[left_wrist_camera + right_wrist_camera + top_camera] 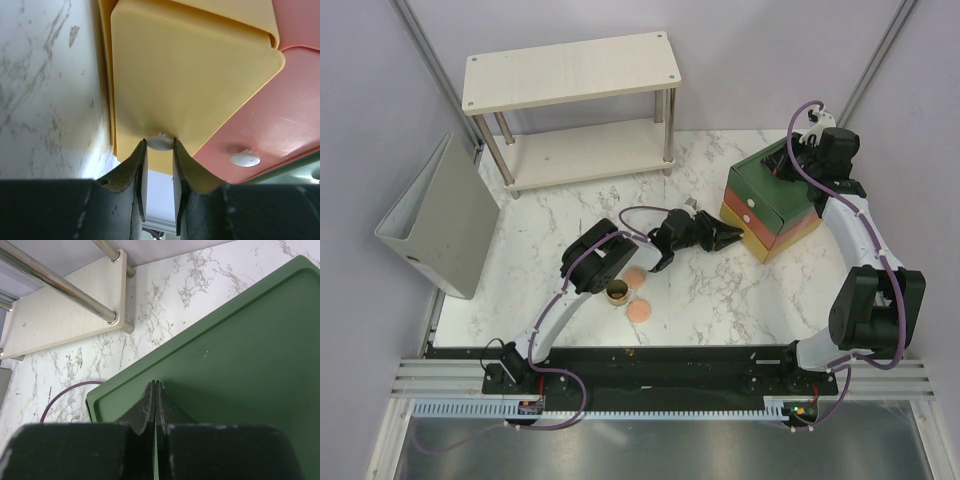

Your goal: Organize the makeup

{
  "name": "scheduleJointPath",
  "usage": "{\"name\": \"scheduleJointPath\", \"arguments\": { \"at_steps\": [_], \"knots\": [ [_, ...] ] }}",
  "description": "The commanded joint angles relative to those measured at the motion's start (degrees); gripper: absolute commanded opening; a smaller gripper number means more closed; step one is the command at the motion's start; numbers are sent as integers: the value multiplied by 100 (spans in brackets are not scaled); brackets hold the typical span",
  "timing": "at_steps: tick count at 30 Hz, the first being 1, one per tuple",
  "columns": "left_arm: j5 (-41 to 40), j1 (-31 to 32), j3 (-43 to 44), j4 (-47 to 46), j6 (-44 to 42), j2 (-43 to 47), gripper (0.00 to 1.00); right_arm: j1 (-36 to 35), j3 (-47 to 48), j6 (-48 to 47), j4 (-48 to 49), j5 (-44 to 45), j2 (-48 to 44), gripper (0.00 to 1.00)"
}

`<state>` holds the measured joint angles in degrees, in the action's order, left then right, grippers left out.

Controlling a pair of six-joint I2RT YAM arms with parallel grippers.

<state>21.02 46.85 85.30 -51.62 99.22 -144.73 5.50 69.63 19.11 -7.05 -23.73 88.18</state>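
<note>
Nearest the arm bases, well left of the drawer box, two peach-pink discs lie on the marble surface. A dark gold-rimmed jar sits just beside them, its far edge tucked under the left arm. At the box's lowest front, the left pincer is narrow, clamped on the white knob of the yellow drawer. The red drawer above is cut off at the frame edge, and the drawers' contents are hidden. Over the box's green top, the right pincer has its fingers pressed together; whether they touch the top is unclear. Beyond the box, to its left, stands a two-tier shelf.
</note>
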Motion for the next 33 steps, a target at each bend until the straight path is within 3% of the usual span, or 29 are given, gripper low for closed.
{"name": "scheduleJointPath", "arguments": {
  "at_steps": [1, 17, 23, 24, 27, 28, 29, 31, 33],
  "knots": [
    [174, 105, -426, 530, 713, -12, 2, -49, -643, -294, -2310, 228, 639, 0],
    [693, -431, -3096, -534, 274, 1446, 2, -58, -678, -294, -2292, 246, 621, 0],
    [939, -528, -3449, -350, 98, 1790, 3, -58, -678, -294, -2292, 228, 613, 0],
    [974, -554, -3450, -219, 19, 1816, 7, -66, -696, -286, -2292, 245, 612, 0],
    [1053, -589, -3371, -139, -130, 1825, 37, -58, -696, -285, -2292, 237, 612, 0],
    [1045, -589, -3327, -138, -201, 1895, 56, -66, -696, -294, -2283, 246, 604, 0],
    [932, -581, -3344, -190, -297, 1974, 63, -66, -696, -294, -2292, 246, 604, 0],
    [922, -598, -3275, -96, -481, 2228, 72, -58, -696, -294, -2292, 263, 595, 0],
    [983, -651, -3230, 37, -772, 2439, 74, -58, -705, -286, -2292, 254, 586, 0]
  ]
}}
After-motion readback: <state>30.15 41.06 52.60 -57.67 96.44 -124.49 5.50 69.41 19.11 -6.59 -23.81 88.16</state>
